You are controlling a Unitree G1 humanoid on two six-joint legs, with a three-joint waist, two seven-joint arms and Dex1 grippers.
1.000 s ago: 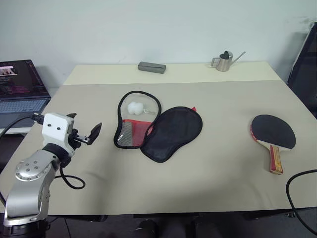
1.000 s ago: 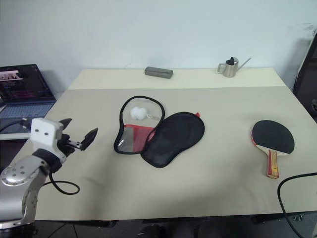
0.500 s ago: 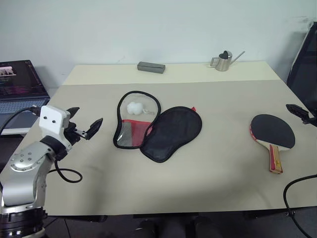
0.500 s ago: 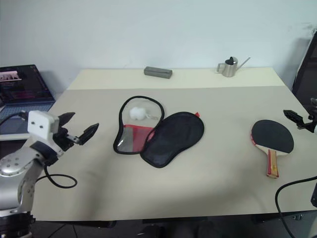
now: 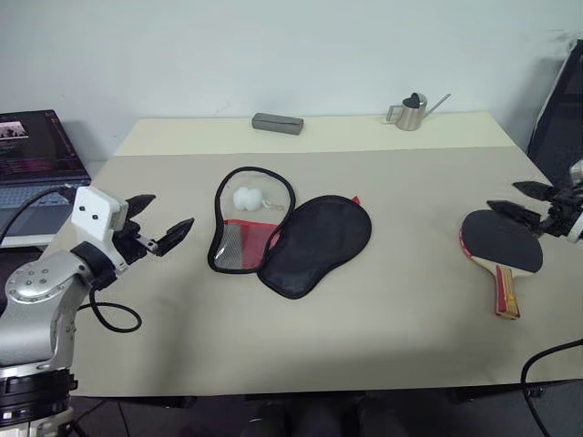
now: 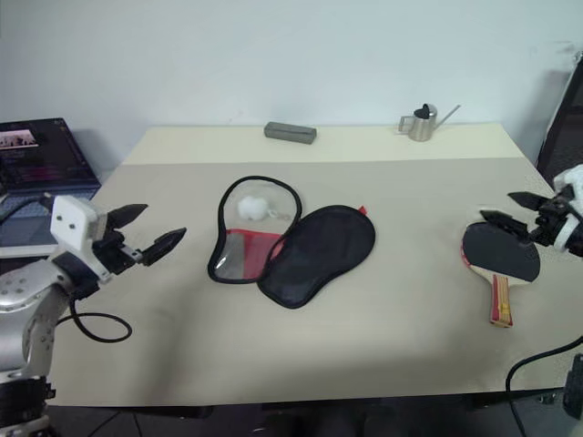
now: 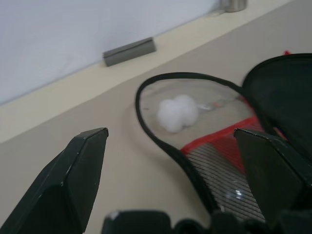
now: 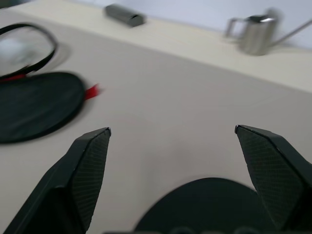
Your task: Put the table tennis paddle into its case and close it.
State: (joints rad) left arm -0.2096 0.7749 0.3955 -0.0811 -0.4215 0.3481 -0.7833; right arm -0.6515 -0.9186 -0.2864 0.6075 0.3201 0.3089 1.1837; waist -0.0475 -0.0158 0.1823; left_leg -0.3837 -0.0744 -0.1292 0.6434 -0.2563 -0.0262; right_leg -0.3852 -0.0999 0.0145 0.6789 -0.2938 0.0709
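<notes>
One table tennis paddle [image 5: 501, 242], one unzipped case [image 5: 290, 233], one grey box [image 5: 278, 123], one small metal watering can [image 5: 413, 111]; left pincer [image 5: 161, 223] and right pincer [image 5: 523, 201] both open, empty.

The two head views look forward and down over the whole table [image 5: 383, 355] from nearly the same spot, set slightly apart sideways, so they share everything from the case [image 5: 291, 232] to the grey box [image 5: 278, 123] at 12 o'clock. The left wrist view sits low and close, facing the case's pompom [image 7: 178, 113]. The right wrist view skims low over the paddle [image 8: 209, 204], facing the metal can [image 8: 256, 34]; both wrist views share the case and the grey box.
</notes>
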